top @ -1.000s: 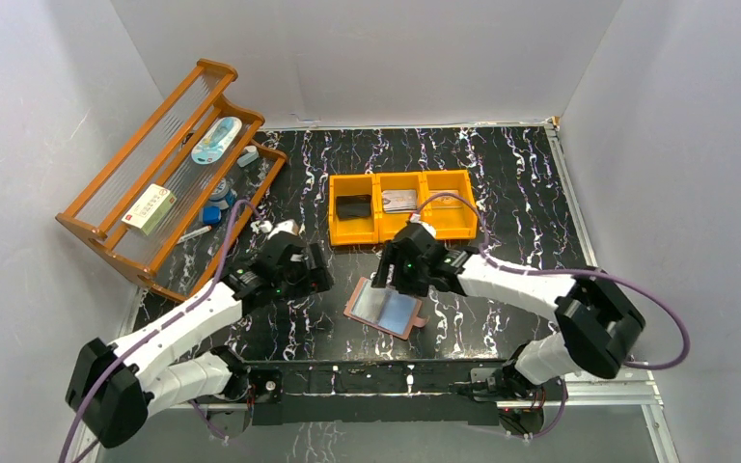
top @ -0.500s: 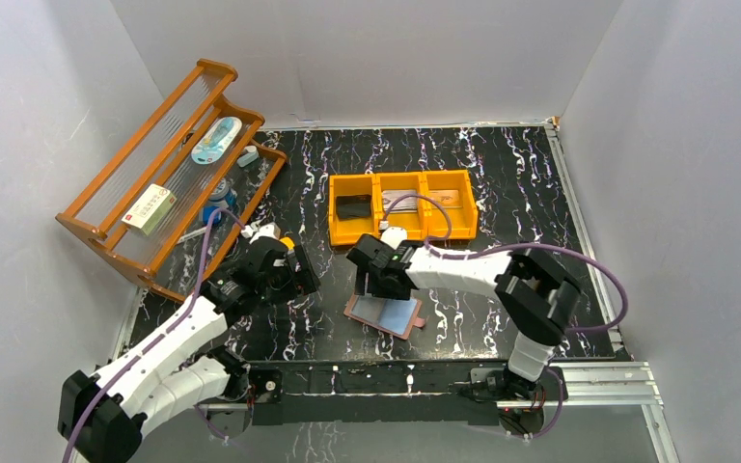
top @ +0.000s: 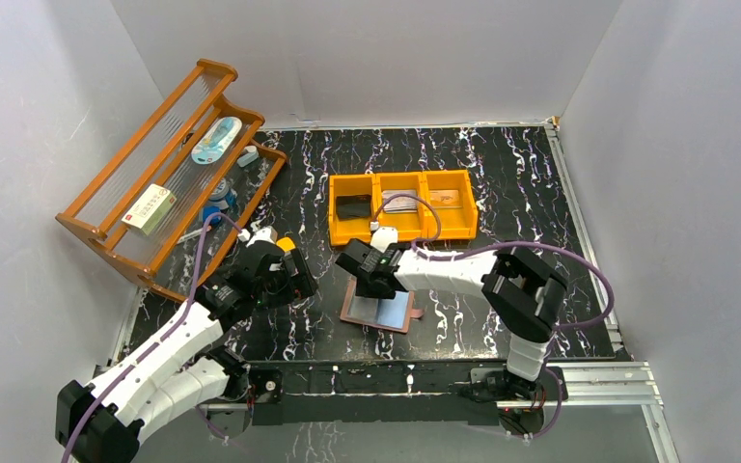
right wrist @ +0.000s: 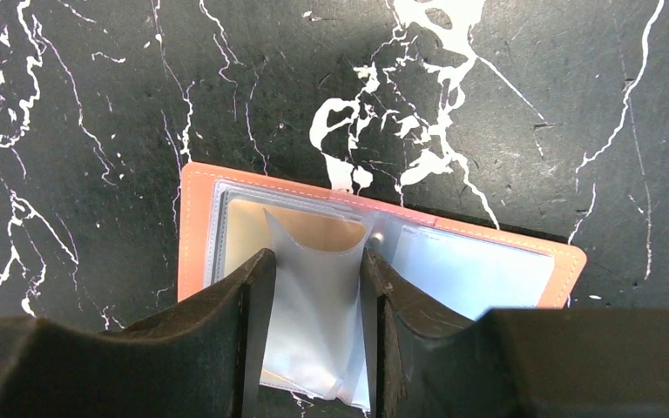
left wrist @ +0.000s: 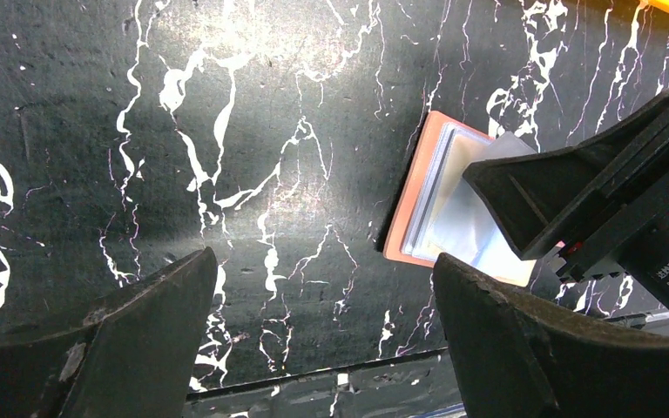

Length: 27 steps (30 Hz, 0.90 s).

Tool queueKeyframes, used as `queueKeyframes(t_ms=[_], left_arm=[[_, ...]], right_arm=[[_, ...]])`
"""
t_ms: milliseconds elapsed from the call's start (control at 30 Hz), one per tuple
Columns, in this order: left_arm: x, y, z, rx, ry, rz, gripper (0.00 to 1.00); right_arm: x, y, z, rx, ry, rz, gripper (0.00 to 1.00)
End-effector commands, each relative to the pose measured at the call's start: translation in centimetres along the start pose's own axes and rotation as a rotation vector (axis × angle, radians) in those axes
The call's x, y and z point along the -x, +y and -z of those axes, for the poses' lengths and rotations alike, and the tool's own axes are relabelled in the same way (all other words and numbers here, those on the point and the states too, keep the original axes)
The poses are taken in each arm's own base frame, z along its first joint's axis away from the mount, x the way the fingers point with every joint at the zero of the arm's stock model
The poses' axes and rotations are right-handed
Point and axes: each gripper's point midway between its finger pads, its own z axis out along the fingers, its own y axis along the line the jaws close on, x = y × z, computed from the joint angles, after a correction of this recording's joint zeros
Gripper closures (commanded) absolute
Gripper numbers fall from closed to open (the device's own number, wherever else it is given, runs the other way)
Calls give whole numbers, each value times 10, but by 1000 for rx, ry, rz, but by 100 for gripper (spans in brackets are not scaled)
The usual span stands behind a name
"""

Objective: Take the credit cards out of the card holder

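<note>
The salmon-pink card holder (top: pixel 392 322) lies open on the black marble table, its pale blue lining up. My right gripper (top: pixel 368 278) is over its left half. In the right wrist view the gripper (right wrist: pixel 316 254) is shut on a blue sleeve (right wrist: pixel 314 305) of the holder (right wrist: pixel 193 226), which bows up between the fingers. A tan credit card (right wrist: pixel 322 233) shows inside that sleeve. My left gripper (left wrist: pixel 322 261) hangs open over bare table, left of the holder (left wrist: pixel 418 200). Other credit cards (top: pixel 400 203) lie in the orange tray.
The orange three-compartment tray (top: pixel 377 237) stands just behind the holder. A wooden rack (top: pixel 106 227) with small items fills the back left. A small yellow thing shows by the left wrist. The table's front rail (left wrist: pixel 314 379) runs close below the left fingers.
My right gripper has moved left and down onto the holder's left half and narrowed its jaws on the sleeve. The holder has turned slightly. The left arm has drawn back a little to the left.
</note>
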Motion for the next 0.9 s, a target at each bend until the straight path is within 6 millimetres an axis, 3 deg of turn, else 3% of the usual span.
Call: queueKeyframes(t_ms=[0, 167, 333, 567, 867], left_arm=[[-5, 4, 1, 2, 17, -1, 6], [-7, -16, 1, -101, 44, -25, 6], [-15, -46, 1, -270, 95, -79, 6], [-31, -80, -5, -469, 190, -121, 8], [-41, -101, -19, -581, 262, -148, 10]], right_arm=[[-24, -6, -1, 57, 70, 71, 53], [-27, 18, 5, 271, 113, 47, 59], [-32, 22, 5, 419, 165, 0, 60], [-38, 15, 5, 588, 223, -122, 63], [-39, 1, 1, 656, 249, -210, 62]])
